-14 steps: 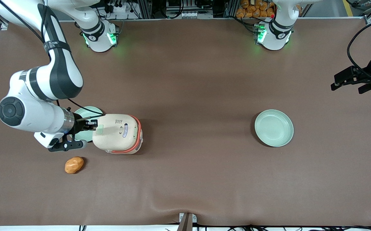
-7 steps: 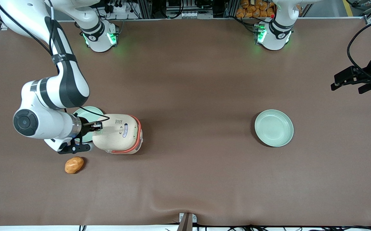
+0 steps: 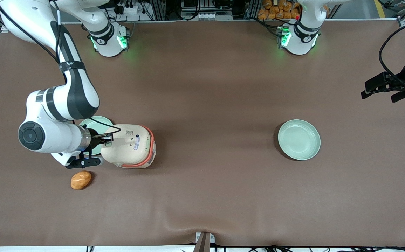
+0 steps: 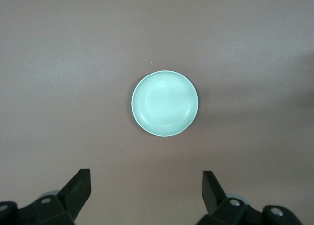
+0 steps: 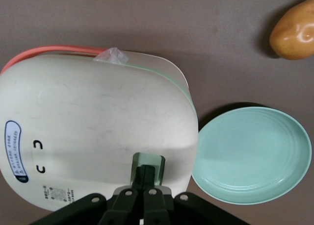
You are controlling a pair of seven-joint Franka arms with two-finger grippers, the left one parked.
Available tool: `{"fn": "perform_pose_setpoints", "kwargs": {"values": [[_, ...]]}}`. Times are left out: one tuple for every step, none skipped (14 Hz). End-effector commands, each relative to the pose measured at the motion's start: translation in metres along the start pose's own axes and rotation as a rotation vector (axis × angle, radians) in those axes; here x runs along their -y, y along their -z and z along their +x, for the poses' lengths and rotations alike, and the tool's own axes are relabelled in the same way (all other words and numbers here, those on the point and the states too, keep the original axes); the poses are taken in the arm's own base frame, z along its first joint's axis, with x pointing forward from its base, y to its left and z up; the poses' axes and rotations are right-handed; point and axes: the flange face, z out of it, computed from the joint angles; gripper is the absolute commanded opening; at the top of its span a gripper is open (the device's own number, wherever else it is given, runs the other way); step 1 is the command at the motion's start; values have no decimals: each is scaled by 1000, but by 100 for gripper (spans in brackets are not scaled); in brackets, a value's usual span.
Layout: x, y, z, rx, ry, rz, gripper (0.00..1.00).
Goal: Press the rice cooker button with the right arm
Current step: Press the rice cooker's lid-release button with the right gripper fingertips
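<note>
Gripper [image 5: 143, 178] advanced onto button [image 5: 148, 162] (fingers together) atop rice cooker [image 3: 129, 145].

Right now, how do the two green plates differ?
The plate by the rice cooker is half hidden under the right arm's end effector, fingers shut on the button; the plate toward the parked arm's end lies fully exposed. The first almost touches the cooker; the second stands alone. Both are round, pale green, empty.

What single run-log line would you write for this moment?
arm: right | hand: shut, tips on button | rice cooker: lid closed | beside: plate, potato
</note>
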Motion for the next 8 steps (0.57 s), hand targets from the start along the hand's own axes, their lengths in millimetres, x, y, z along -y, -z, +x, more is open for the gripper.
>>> {"fn": "perform_pose_setpoints", "kwargs": {"values": [[-3, -23, 5, 6, -20, 0, 0], [-3, -20, 5, 3, -21, 0, 0], [-2, -15, 5, -6, -21, 1, 0], [-1, -8, 4, -16, -16, 1, 2], [1, 5, 4, -36, -9, 2, 10], [4, 22, 3, -58, -5, 8, 20], [7, 38, 1, -77, 1, 9, 37], [11, 54, -1, -103, 8, 12, 70]]}}
